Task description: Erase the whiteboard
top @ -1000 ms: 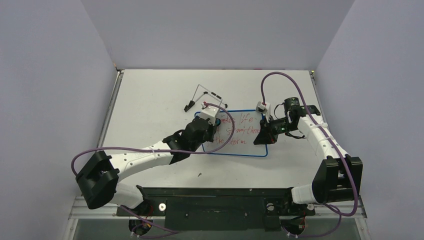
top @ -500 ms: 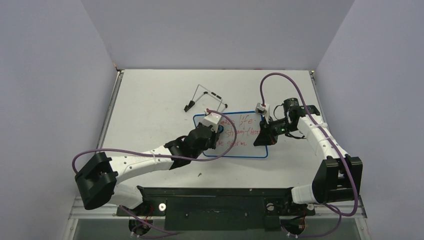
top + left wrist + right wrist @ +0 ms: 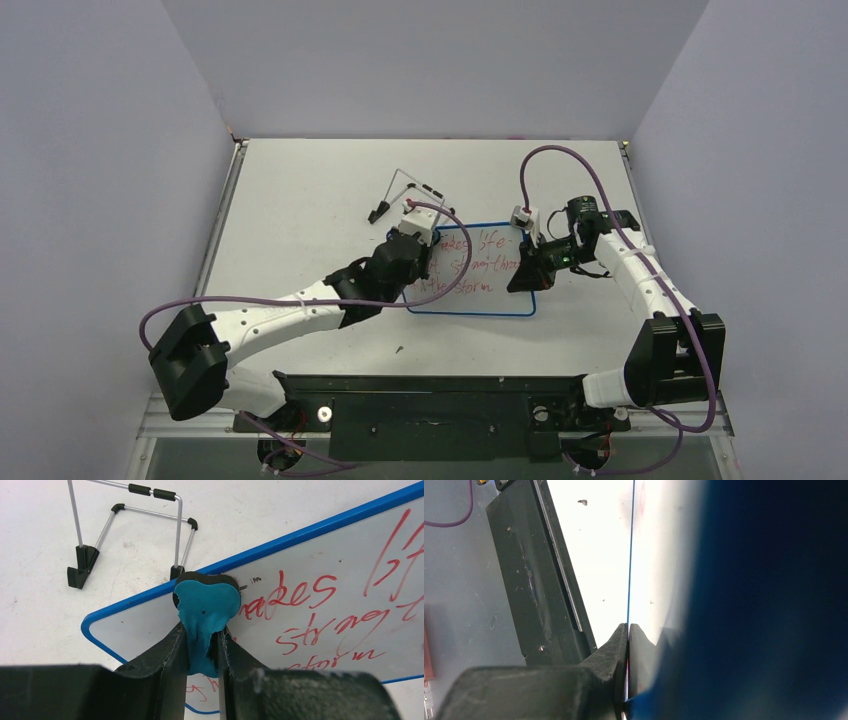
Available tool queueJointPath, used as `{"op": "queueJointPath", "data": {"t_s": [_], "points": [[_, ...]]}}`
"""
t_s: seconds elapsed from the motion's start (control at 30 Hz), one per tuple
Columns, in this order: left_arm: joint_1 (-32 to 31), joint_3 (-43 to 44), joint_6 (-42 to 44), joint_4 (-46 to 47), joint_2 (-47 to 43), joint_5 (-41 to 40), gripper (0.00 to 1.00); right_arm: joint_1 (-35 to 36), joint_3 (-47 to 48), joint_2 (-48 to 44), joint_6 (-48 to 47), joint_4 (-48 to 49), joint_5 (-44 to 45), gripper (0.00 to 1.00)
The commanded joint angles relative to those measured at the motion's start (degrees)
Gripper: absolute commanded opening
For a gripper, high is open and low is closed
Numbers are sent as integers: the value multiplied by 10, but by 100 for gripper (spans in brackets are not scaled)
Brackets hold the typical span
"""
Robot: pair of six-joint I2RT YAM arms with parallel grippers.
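Whiteboard (image 3: 480,275), small and rectangular, white with a thin blue rim and rounded corners, is held up above the pale tabletop (image 3: 300,200) by the right gripper in the middle of the workspace. It is just in front of a loose wire stand with black feet (image 3: 410,195).

Over the last second we see the left gripper (image 3: 410,250) make one short stroke. It started at the far left corner of the whiteboard, slid toward the near edge half a second ago, and is now back at the far left corner. Its fingers are clamped tight on a small eraser (image 3: 206,605) with a teal back and a black face. The left wrist view shows the black face pressed against the board right at the blue rim.

The right gripper (image 3: 525,270) has not moved. Its fingers are pinched closed on the board's right edge, which we judge is there to steady it against the rubbing.

We read this as wiping under way but only begun. The strip at the left end looks clean, and the first red word seems to have lost its opening letter, or the eraser hides it. Everything to the right remains: three lines of red handwriting, with words like "life" and "storm" plainly legible. The strokes will have to work across toward the right edge for the board to come clean.
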Motion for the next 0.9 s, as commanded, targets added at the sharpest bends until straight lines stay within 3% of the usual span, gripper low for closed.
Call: {"op": "queueJointPath", "data": {"t_s": [0.0, 0.4, 0.73, 0.87], "points": [[-25, -3, 2, 8, 4, -18, 0, 11, 18, -6, -38, -25, -24, 0], [-62, 16, 7, -7, 35, -55, 0, 11, 18, -4, -39, -26, -23, 0], [-7, 27, 41, -27, -12, -68, 0, 12, 19, -4, -40, -27, -24, 0], [-12, 23, 39, -27, -14, -79, 0, 11, 19, -5, -40, -27, -24, 0]]}}
